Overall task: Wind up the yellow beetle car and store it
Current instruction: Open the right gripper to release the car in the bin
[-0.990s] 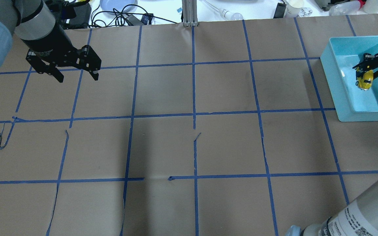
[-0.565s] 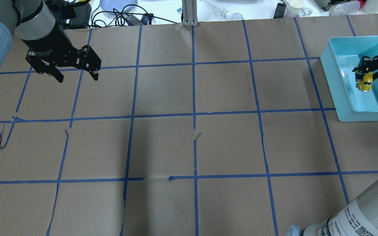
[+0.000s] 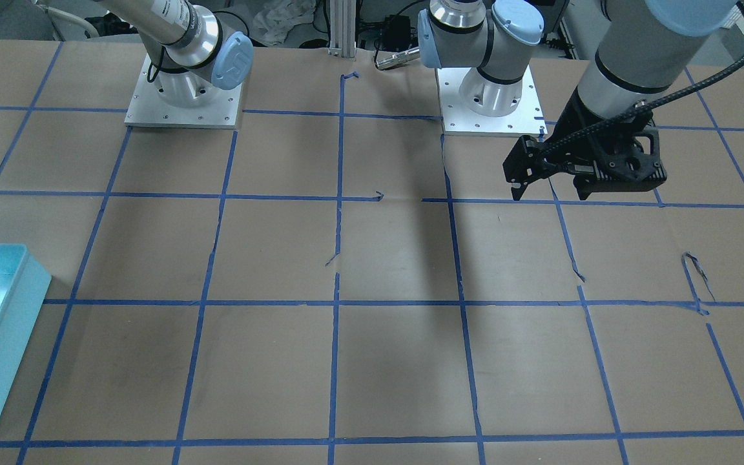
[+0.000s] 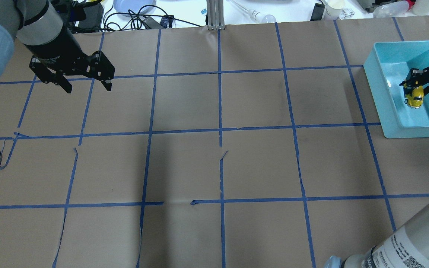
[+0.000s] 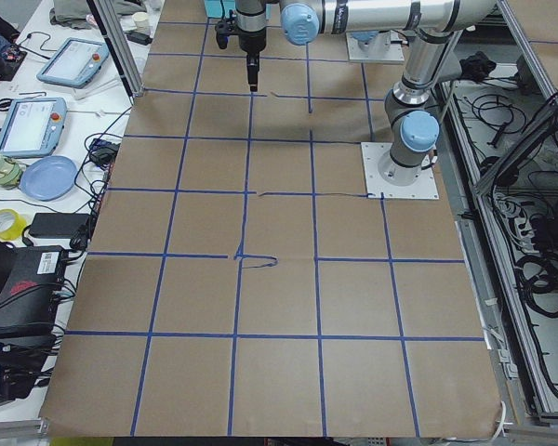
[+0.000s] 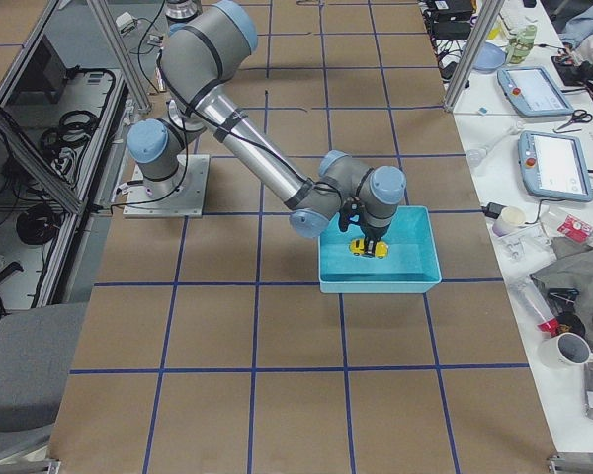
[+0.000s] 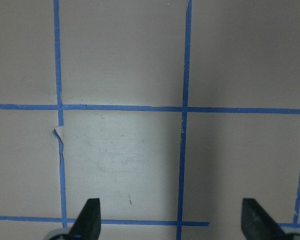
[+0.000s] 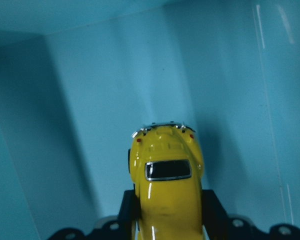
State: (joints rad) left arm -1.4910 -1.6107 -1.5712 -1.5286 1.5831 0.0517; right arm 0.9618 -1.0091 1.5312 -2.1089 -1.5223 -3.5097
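Front-facing view: a table (image 3: 398,361) covered in brown paper is showing a grid of blue tape lines. The left gripper (image 3: 549,192) is hanging above it at the right of this view, jaws spread wide and holding nothing. A turquoise bin (image 3: 10,361) is sitting at the left edge, partly cut off.

Overhead view: the bin is lying at the far right of the table. The right gripper (image 4: 416,86) is reaching into it with its jaws closed narrowly around the yellow beetle car (image 4: 415,98), which is sitting inside the bin's walls, one end pointing toward the near wall. The left gripper is hovering well apart, over the far left squares.

Left side view: the near arm is stretching across the paper with its gripper pointing down; its jaws are too small to judge here.

Right side view: the near arm is bending down into the bin, and the yellow car is showing beneath its gripper.

Left wrist view: two dark fingertips are standing wide apart at the bottom, with bare paper and tape between them.

Right wrist view: the car is being pinched by its sides between two black fingers, bumper and window facing the turquoise wall; whether it is touching the bin floor cannot be told
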